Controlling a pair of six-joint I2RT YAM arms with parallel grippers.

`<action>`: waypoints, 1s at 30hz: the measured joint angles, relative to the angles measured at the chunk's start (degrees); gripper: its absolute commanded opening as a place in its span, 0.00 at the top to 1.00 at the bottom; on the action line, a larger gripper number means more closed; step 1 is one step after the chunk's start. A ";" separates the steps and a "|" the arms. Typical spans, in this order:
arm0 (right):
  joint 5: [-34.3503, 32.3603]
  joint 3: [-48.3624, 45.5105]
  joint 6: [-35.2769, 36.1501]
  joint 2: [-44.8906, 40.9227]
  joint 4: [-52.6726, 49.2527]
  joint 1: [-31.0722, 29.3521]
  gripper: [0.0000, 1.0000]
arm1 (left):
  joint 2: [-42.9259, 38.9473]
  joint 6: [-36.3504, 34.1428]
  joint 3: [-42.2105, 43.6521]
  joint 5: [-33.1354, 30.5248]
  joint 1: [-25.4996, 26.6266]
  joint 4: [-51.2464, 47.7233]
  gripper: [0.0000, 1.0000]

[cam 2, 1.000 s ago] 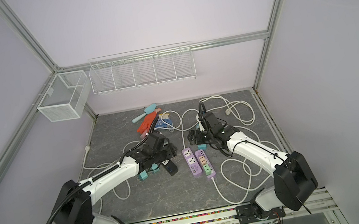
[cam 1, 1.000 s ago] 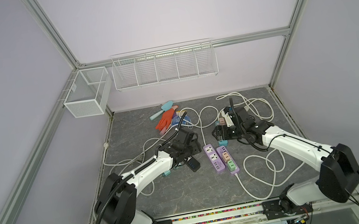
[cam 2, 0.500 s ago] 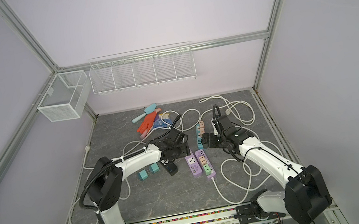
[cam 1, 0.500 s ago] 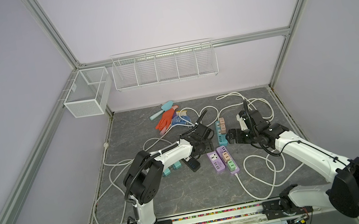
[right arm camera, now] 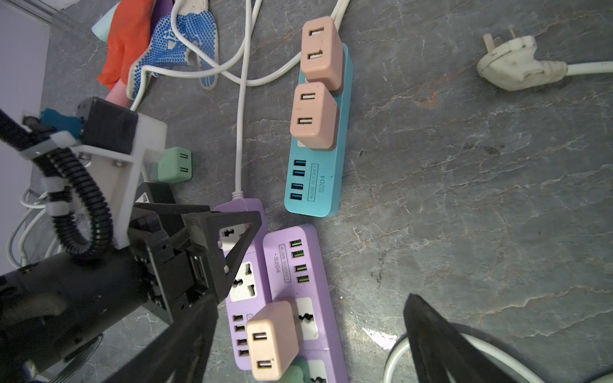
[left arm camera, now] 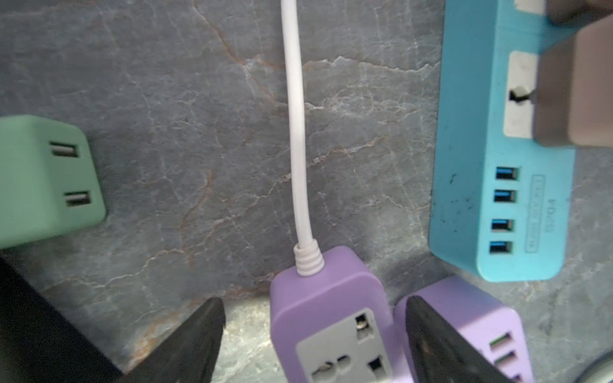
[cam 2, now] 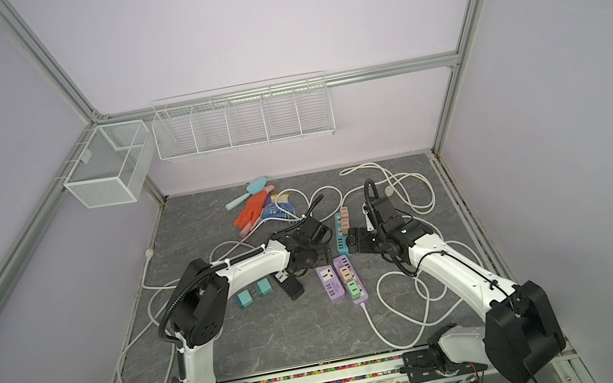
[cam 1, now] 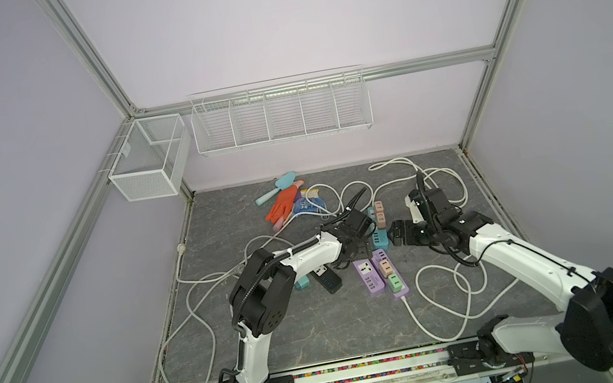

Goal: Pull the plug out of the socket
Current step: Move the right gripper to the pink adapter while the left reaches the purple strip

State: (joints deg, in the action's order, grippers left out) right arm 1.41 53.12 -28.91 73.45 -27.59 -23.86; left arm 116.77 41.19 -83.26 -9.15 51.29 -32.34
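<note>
Top views: nothing gripped yet, four plugs seated

Far left on the surface point(cam 2: 279, 340), two teal adapters point(cam 2: 245, 299) lie loose beside a black hub point(cam 2: 290, 286), prob. already pulled. The left claw point(left arm camera: 311, 301) has its fingers apart, straddling the cord end of the empty purple strip point(left arm camera: 328, 318) and clamping nothing. The adj. second purple strip point(right arm camera: 298, 262) carries a peach plug point(right arm camera: 272, 338) and a green plug point(cam 1: 395, 281). The blue strip point(right arm camera: 315, 165) carries two more peach plugs point(right arm camera: 313, 116).

The right claw point(right arm camera: 311, 305) hangs wide apart over the purple pair, empty; whether it touches them is hard to tell. Left to do: grip a plug, brace its strip, pull.

Room is tight btw the two arms. Further right lie a loose white wall plug point(right arm camera: 507, 66) and its cable point(right arm camera: 590, 68), w/ the surface edge close by.
</note>
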 measured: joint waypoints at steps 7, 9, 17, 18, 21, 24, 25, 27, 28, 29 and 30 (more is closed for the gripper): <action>0.11 0.00 0.09 0.50 0.04 0.20 0.11 | 0.87 -0.37 -0.15 -2.86 1.42 -2.89 0.14; 0.13 0.02 0.22 0.50 0.04 0.20 0.11 | 0.48 -0.46 0.96 -3.13 1.62 -3.28 0.14; 1.29 0.94 0.72 2.27 -0.04 0.20 0.11 | -6.01 -1.25 7.65 -4.81 1.62 -7.28 0.14; 1.55 1.31 1.01 2.67 -0.09 0.20 0.11 | -6.82 -1.40 7.82 -4.98 1.62 -7.74 0.14; 2.62 2.67 2.43 3.78 -0.63 0.20 0.11 | -9.38 -1.79 7.93 -5.01 1.62 -8.24 0.14; 2.95 3.19 3.72 3.80 -1.42 0.20 0.11 | -11.28 -2.05 7.78 -4.57 1.62 -7.74 0.15; 2.91 3.23 4.09 3.78 -1.79 0.20 0.11 | -11.50 -2.08 7.52 -4.17 1.62 -7.41 0.15; 2.54 3.26 4.83 3.58 -3.10 0.20 0.11 | -11.52 -2.01 6.75 -2.91 1.62 -6.29 0.16; 2.40 3.28 5.14 3.39 -3.91 0.20 0.11 | -11.54 -1.88 6.49 -1.81 1.62 -5.29 0.17; 2.25 3.45 5.49 3.10 -5.05 0.20 0.11 | -11.61 -1.75 6.38 -0.68 1.62 -4.13 0.18; 2.05 3.67 5.84 2.91 -5.88 0.20 0.11 | -11.67 -1.46 6.38 0.39 1.62 -2.86 0.20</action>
State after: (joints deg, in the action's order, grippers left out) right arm 3.46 56.80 -23.07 76.36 -33.47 -23.66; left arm 105.10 39.72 -76.88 -8.75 52.90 -35.20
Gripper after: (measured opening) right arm 0.887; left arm 0.826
